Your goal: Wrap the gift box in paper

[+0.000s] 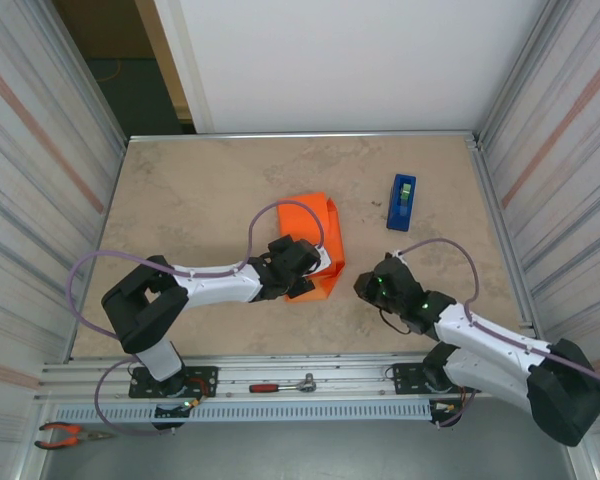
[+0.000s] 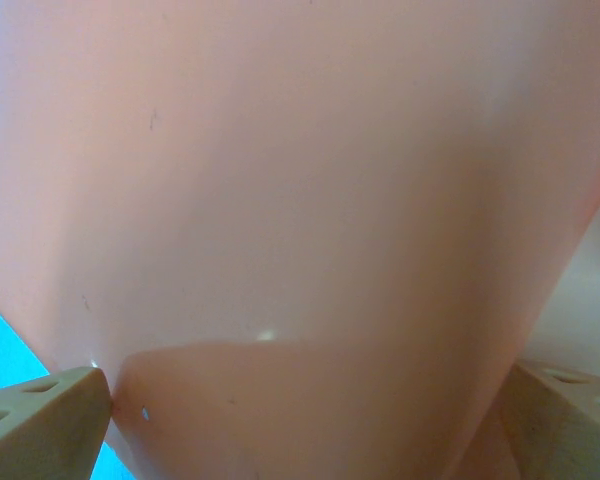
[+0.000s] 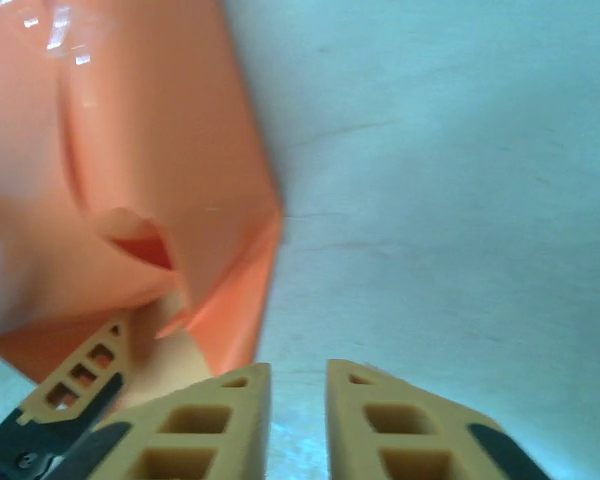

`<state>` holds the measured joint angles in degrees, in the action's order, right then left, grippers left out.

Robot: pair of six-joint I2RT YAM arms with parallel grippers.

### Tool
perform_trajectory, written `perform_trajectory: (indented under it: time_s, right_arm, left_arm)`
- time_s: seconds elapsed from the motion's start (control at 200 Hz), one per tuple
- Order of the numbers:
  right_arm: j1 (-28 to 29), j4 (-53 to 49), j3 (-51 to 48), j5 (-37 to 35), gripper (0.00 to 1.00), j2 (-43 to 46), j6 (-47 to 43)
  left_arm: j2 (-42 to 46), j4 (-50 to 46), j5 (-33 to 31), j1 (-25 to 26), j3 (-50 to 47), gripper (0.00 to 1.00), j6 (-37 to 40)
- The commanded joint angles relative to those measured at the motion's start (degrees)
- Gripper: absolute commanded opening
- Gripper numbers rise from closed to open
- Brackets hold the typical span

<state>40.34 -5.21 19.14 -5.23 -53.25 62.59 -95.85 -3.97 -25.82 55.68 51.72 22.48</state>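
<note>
The orange paper (image 1: pixel 315 225) lies folded into a bundle at the middle of the table, one flap standing up. The gift box is hidden under it. My left gripper (image 1: pixel 302 268) is pressed against the bundle's near edge. It is open wide, and the paper (image 2: pixel 300 200) spans the gap between its fingers (image 2: pixel 40 420). My right gripper (image 1: pixel 365 285) hovers just right of the bundle over bare table. Its fingertips (image 3: pixel 298 385) stand a narrow gap apart with nothing between them. In the right wrist view the paper (image 3: pixel 130 150) is at the left, with a left finger (image 3: pixel 80 375) beside it.
A blue tape dispenser (image 1: pixel 402 201) stands to the right of the bundle, farther back. A red-handled tool (image 1: pixel 283 385) lies on the front rail and pliers (image 1: pixel 65 433) at the near left. Metal walls close in both sides.
</note>
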Motion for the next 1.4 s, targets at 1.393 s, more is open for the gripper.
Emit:
perform_trajectory:
  time_s: [1.393]
  right_arm:
    - [6.5, 13.5, 14.8, 1.5, 0.00, -35.6, -2.1]
  left_arm:
    - [16.5, -2.6, 6.4, -1.2, 0.0, 0.99, -10.8]
